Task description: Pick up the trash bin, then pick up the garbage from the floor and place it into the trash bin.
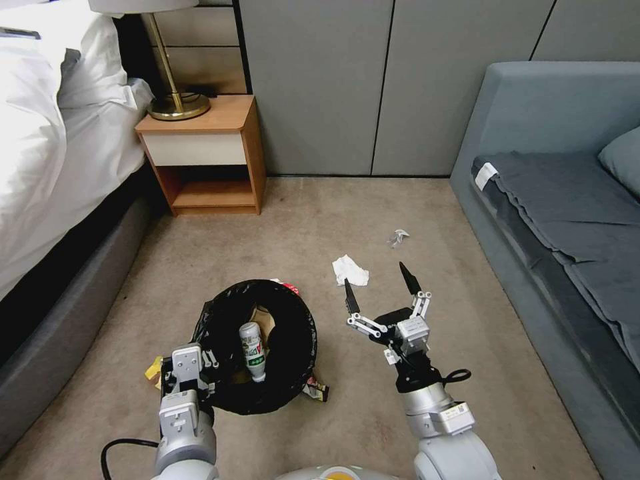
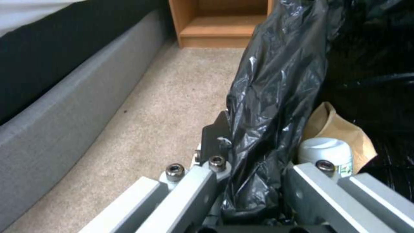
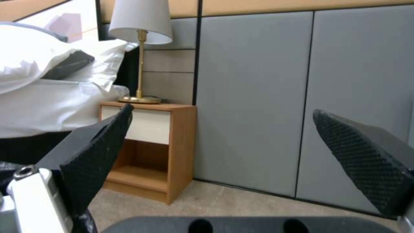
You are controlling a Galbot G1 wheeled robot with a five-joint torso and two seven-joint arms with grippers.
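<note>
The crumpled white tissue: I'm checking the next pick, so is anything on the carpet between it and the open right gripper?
Nothing visible. The right gripper hangs open just short of the crumpled white tissue, with bare carpet around it. The trash bin, clamped by the left gripper, sits to the left, off that line.

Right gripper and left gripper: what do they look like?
Right gripper: pointed black textured fingers on silver linkages, silver-grey arm with a black cable loop and a small label. Left gripper: light grey block body with bolted silver links, black cable trailing beneath.
</note>
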